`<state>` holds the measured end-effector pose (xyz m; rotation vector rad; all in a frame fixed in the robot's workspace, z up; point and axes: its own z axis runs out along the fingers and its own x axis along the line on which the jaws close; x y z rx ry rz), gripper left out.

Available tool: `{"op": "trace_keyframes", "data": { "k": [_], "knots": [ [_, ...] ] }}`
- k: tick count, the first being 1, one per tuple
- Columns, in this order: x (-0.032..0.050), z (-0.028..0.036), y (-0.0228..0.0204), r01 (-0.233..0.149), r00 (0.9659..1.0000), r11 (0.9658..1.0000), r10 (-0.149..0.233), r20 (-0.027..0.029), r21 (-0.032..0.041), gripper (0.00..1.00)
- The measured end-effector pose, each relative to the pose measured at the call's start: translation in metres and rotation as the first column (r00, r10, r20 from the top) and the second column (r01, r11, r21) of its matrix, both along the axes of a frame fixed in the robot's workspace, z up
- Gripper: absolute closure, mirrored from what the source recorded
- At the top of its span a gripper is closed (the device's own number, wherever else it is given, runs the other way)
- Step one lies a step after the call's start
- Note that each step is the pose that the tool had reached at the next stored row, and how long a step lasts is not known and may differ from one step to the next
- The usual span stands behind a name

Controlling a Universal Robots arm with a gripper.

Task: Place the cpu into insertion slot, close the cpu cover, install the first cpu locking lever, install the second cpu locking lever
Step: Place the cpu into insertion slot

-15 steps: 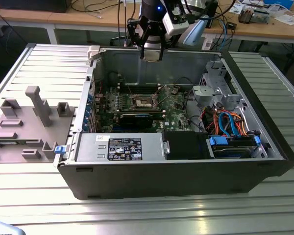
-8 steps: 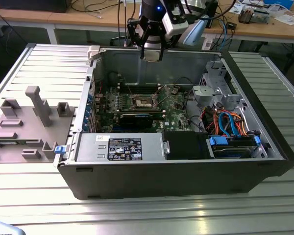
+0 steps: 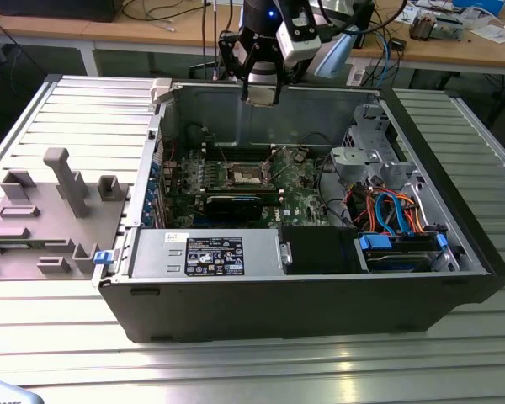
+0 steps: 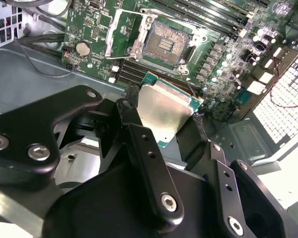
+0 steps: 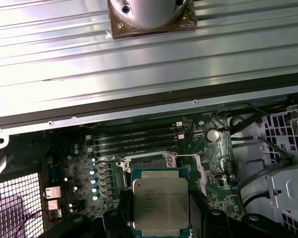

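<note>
My gripper [image 3: 261,91] hangs above the open computer case, over its far wall, and is shut on the cpu [image 4: 164,111]. The cpu is a flat square chip with a silver top and a green rim, pinched at two opposite edges between the black fingers [image 5: 114,220]. Below it, on the green motherboard [image 3: 299,181], lies the insertion slot [image 4: 165,42], dark and uncovered. The cpu cover [image 4: 123,30] is swung open beside the slot. In the first wrist view the cpu [image 5: 161,201] hides part of the insertion slot [image 5: 146,161].
A round coin battery [image 4: 82,48] sits near the slot, and memory slots [image 5: 134,139] run alongside it. A silver power supply [image 3: 206,252] and a drive cage with blue and orange cables [image 3: 396,219] occupy the case's near side. A grey fixture tray [image 3: 50,210] lies at the exterior view's left.
</note>
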<state>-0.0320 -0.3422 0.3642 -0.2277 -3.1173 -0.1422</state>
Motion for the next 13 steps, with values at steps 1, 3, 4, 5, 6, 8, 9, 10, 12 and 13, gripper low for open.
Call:
{"op": "trace_keyframes", "data": {
  "k": [1,3,4,5,6,8,9,10,12,13],
  "knots": [
    [0.0,0.0,0.0,0.004,1.0,1.0,-0.004,0.0,0.0,0.45],
    [0.0,0.0,0.0,0.013,0.9999,0.9999,-0.013,0.0,0.0,0.45],
    [0.0,0.0,0.0,0.018,0.9998,0.9998,-0.018,0.0,0.0,0.45],
    [0.0,0.0,0.0,0.021,0.9998,0.9998,-0.021,0.0,0.0,0.45],
    [0.0,0.0,0.0,0.023,0.9997,0.9997,-0.023,-0.0001,0.0,0.45],
    [0.0,0.0,0.0,0.029,0.9996,0.9996,-0.029,0.0,0.0,0.45],
    [0.0,0.0,0.0,0.032,0.9995,0.9995,-0.032,0.0,0.0,0.45],
    [0.0,0.0,0.0,0.034,0.9994,0.9994,-0.034,0.0,0.0,0.45],
    [0.0,0.0,0.0,0.039,0.9992,0.9992,-0.039,0.0,0.0,0.45],
    [0.0,0.0,0.0,0.042,0.9991,0.9991,-0.042,0.0,0.0,0.45]
  ]
}}
